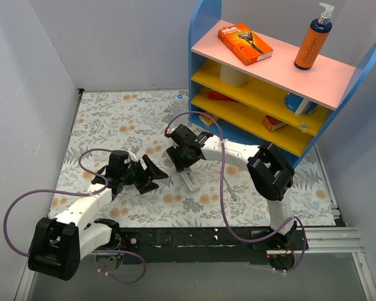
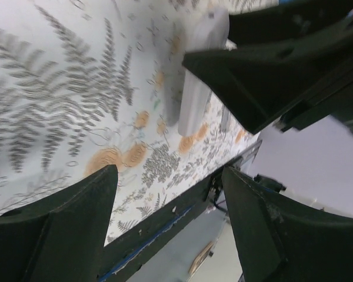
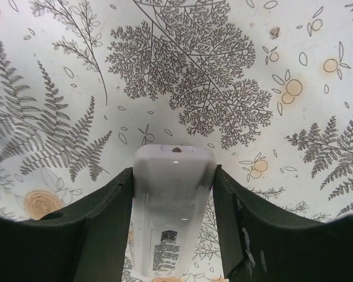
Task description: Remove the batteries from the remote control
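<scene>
Right wrist view, white remote control (image 3: 173, 205) clamped along its long sides by right claw (image 3: 173, 171), held tilted over floral counter (image 3: 223, 70), left claw (image 1: 151, 175) spread apart at its 9 o'clock

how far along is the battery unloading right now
Done: nothing visible so far. No batteries lie on the floral table, and the upturned face of the remote control shows a label but no open compartment.
In hand: the right gripper straddles the remote control, fingers against both long sides. The left gripper hangs open and empty beside it.
Left: opening the compartment and taking the batteries out.
</scene>
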### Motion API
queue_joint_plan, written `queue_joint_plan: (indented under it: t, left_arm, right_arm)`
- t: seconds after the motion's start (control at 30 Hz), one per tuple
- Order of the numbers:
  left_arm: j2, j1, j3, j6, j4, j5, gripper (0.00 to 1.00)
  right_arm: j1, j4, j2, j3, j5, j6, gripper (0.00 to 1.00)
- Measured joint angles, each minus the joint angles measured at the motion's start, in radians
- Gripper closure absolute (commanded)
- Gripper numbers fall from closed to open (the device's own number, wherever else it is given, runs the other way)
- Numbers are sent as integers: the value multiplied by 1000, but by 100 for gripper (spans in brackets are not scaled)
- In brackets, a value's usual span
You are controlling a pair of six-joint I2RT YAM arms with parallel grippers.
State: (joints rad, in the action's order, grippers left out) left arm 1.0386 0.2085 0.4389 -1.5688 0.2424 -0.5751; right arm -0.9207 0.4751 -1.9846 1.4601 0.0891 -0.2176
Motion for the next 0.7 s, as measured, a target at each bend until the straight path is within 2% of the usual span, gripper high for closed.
queue_joint_plan:
  t: [0.2, 0.47, 0.7]
  left_arm:
    - [35, 180, -42, -89, -169, 29, 29]
    - [132, 305, -52, -124, -354, 97, 28]
    - [212, 378, -46, -125, -427, 151, 31]
  right_arm:
    - [38, 34, 24, 25, -53, -58, 85]
    - [73, 26, 75, -3, -146, -107, 86]
    - [82, -29, 127, -56, -237, -170, 88]
